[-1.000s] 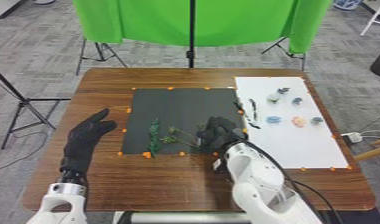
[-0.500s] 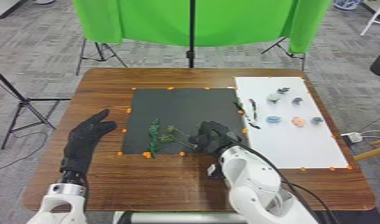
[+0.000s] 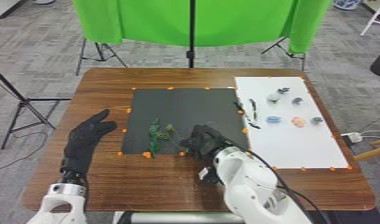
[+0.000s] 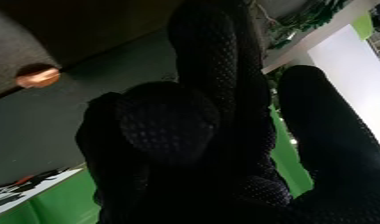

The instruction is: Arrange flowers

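Brown table (image 3: pixel 151 185): broad as it is, it reaches out past the right hand (image 3: pixel 202 142) and the left hand (image 3: pixel 87 131) on all sides
Green cloth (image 3: pixel 151 22): hanging well beyond both hands, past the table's far edge
Dark mat (image 3: pixel 182 105): mostly ahead of the right hand, which is at its near edge; the left hand is just off its side
White sheet (image 3: pixel 297 147): out to the right of the right hand, alongside the mat
Left hand: off by itself over the wood, open and relaxed, thumb standing away, nothing in it
Right hand: black glove large in the wrist view (image 4: pixel 204 55); from over here I can't tell whether it's gripping anything
Leafy sprig (image 3: pixel 154 137): on the mat, between the two hands, nearer the right one
Branching sprig (image 3: pixel 170 131): between the leafy sprig and the right hand, its thin stem running toward that hand; whether they touch I can't tell
Dark stems (image 3: pixel 253 111): ahead and to the right of the right hand, by the seam of mat and sheet
Flower heads: farther right of that hand on the sheet, a blue one (image 3: pixel 273 119) and a peach one (image 3: pixel 298 121) closer, a whitish one (image 3: pixel 273 97) beyond
Orange dots (image 3: pixel 245 130): around the mat's edges, one just past the right hand
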You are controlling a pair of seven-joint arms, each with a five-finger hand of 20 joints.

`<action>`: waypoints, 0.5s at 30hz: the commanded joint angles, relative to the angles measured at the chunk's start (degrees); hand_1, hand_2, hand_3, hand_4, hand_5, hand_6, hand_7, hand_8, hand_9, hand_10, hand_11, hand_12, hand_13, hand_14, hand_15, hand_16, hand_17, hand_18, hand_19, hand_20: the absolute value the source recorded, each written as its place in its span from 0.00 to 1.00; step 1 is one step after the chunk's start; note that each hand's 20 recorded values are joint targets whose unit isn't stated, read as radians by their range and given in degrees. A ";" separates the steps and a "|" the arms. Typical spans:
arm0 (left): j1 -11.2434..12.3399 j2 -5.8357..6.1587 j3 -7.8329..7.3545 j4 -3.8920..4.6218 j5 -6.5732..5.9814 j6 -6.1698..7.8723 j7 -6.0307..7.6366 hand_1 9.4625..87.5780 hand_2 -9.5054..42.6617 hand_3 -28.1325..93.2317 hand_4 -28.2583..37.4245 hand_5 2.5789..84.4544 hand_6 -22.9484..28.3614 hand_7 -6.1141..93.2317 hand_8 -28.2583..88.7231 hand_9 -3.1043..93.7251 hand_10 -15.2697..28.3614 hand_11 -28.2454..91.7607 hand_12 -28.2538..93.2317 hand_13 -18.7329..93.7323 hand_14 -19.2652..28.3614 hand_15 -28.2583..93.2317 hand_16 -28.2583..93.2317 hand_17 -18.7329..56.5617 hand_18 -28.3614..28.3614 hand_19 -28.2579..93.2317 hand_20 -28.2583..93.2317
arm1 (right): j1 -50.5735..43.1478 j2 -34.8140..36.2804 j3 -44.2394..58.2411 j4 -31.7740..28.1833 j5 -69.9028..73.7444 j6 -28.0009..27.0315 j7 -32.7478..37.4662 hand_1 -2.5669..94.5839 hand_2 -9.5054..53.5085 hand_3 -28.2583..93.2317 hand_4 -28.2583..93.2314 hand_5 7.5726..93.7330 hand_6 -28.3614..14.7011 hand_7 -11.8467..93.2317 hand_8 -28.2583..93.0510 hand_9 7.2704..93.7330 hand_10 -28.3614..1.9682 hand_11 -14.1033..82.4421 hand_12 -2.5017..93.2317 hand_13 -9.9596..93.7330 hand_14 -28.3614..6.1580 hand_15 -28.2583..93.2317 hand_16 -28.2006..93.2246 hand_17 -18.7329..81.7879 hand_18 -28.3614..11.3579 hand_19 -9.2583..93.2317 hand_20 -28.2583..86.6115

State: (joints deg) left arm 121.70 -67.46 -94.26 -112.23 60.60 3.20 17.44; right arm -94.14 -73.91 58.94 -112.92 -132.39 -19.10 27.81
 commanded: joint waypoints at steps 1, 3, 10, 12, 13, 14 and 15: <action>0.55 -0.52 0.01 0.14 0.31 -0.64 -0.56 0.16 0.08 0.80 0.13 0.54 0.48 0.18 0.21 0.54 0.65 0.40 0.38 0.52 0.74 0.38 0.30 0.34 0.75 0.29 0.45 | -1.62 -0.51 -0.18 0.36 -1.52 -0.57 -0.13 0.30 0.37 0.75 0.20 0.92 0.62 0.26 0.17 0.99 0.51 0.49 0.28 1.00 0.70 0.70 0.47 0.85 0.41 1.00 0.70; 0.59 -0.62 -0.07 0.10 0.28 -0.59 -0.59 0.15 0.08 0.80 0.13 0.54 0.48 0.18 0.21 0.54 0.65 0.40 0.38 0.52 0.75 0.38 0.30 0.34 0.75 0.29 0.45 | -1.97 -0.34 1.08 -0.97 0.36 -0.32 0.43 0.29 0.37 0.75 0.20 0.92 0.62 0.26 0.17 0.99 0.50 0.49 0.28 1.00 0.70 0.70 0.47 0.85 0.42 1.00 0.70; 1.03 -0.90 0.07 -0.11 0.14 -0.11 -0.26 0.15 0.08 0.80 0.13 0.54 0.48 0.18 0.21 0.54 0.65 0.40 0.38 0.52 0.74 0.38 0.30 0.34 0.75 0.29 0.45 | -2.03 4.01 7.25 -9.59 2.95 -2.11 -0.29 0.29 0.26 0.75 0.20 0.92 0.61 0.27 0.17 0.98 0.52 0.49 0.28 1.00 0.70 0.68 0.47 0.84 0.42 1.00 0.68; 0.88 -0.85 0.23 -0.04 0.27 -0.37 -0.39 0.16 0.08 0.80 0.13 0.54 0.47 0.18 0.20 0.54 0.65 0.40 0.38 0.52 0.74 0.38 0.30 0.34 0.75 0.29 0.45 | 0.00 5.31 9.02 -9.42 -0.60 0.09 -0.81 0.33 0.15 0.76 0.20 0.88 0.60 0.27 0.17 0.95 0.50 0.47 0.28 0.99 0.70 0.65 0.50 0.82 0.41 1.00 0.67; 0.81 -0.81 0.32 -0.02 0.29 -0.33 -0.39 0.16 0.08 0.80 0.13 0.54 0.47 0.18 0.21 0.54 0.65 0.40 0.38 0.52 0.75 0.38 0.30 0.34 0.75 0.29 0.45 | 1.32 5.73 9.92 -8.40 -1.99 1.89 -1.04 0.34 0.11 0.75 0.19 0.85 0.59 0.25 0.17 0.94 0.50 0.47 0.29 0.99 0.70 0.65 0.50 0.81 0.41 1.00 0.67; 0.85 -0.82 0.38 -0.03 0.24 -0.26 -0.36 0.16 0.08 0.80 0.13 0.54 0.48 0.18 0.21 0.54 0.65 0.40 0.38 0.52 0.75 0.38 0.30 0.34 0.75 0.29 0.45 | 2.84 6.23 10.68 -6.91 -3.05 3.56 -1.08 0.36 0.08 0.74 0.19 0.83 0.59 0.25 0.18 0.93 0.51 0.47 0.29 0.98 0.70 0.65 0.50 0.80 0.41 1.00 0.67; 0.78 -0.83 0.43 0.00 0.27 -0.28 -0.39 0.16 0.08 0.80 0.13 0.54 0.48 0.18 0.21 0.54 0.65 0.40 0.38 0.52 0.75 0.38 0.30 0.34 0.75 0.29 0.45 | 4.45 6.54 11.61 -5.64 -4.13 3.41 -0.63 0.36 0.04 0.73 0.18 0.82 0.59 0.24 0.18 0.93 0.51 0.48 0.29 0.98 0.70 0.65 0.50 0.80 0.40 1.00 0.67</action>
State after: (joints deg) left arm 121.87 -67.77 -94.27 -112.27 60.61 3.20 17.44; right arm -97.46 -71.72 65.53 -121.76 -124.65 -21.79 28.38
